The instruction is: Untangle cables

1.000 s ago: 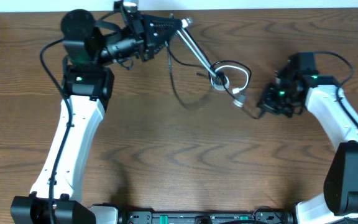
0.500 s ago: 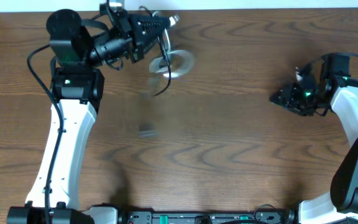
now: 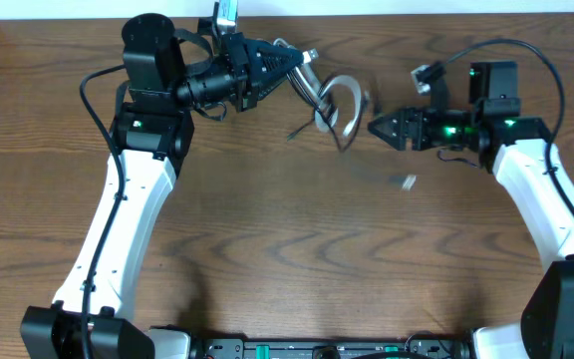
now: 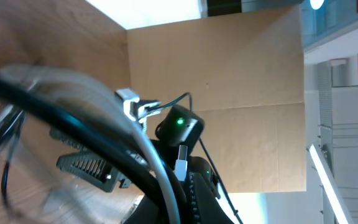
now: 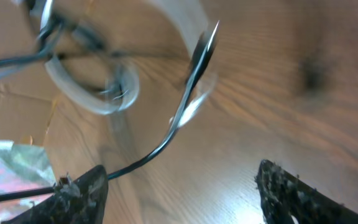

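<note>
The right arm (image 3: 541, 189) has swung in toward the middle, and the left arm (image 3: 118, 219) has kept the cables (image 3: 335, 103) about where they were. The left fingers (image 3: 303, 62) are clenching the cables, which are looking blurry over the brown surface (image 3: 267, 249), between both arms. The right fingers (image 3: 385, 128) are spread apart, holding nothing, and pointing at the white and black loops just beside them.
</note>
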`<state>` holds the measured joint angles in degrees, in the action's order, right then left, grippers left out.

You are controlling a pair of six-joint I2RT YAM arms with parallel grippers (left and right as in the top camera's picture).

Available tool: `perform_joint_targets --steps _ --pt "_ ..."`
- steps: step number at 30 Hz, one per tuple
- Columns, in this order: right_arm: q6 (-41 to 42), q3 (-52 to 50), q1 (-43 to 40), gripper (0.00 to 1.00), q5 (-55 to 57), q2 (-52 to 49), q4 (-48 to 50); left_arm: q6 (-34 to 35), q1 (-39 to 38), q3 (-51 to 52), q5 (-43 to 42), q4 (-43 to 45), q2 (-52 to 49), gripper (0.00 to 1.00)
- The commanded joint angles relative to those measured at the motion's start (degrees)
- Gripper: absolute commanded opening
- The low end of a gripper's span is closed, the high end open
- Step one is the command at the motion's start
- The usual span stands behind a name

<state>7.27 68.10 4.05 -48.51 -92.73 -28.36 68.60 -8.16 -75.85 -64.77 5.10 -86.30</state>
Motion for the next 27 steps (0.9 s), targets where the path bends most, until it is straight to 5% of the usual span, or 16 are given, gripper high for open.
perform_joint_targets --steps 1,15,27 --pt "5.09 0.79 2.80 0.74 -2.01 0.42 3.48 -2.91 -0.22 -1.62 -0.81 -0.79 0.02 0.07" --pt "19.98 0.79 10.23 0.72 -1.16 -2.91 21.64 -4.57 -3.28 -1.62 0.00 -1.66 -0.31 0.07" --pt "17.55 0.79 15.37 0.75 0.48 -4.35 24.76 -8.55 -3.96 -1.62 -3.21 -2.97 -0.52 0.07"
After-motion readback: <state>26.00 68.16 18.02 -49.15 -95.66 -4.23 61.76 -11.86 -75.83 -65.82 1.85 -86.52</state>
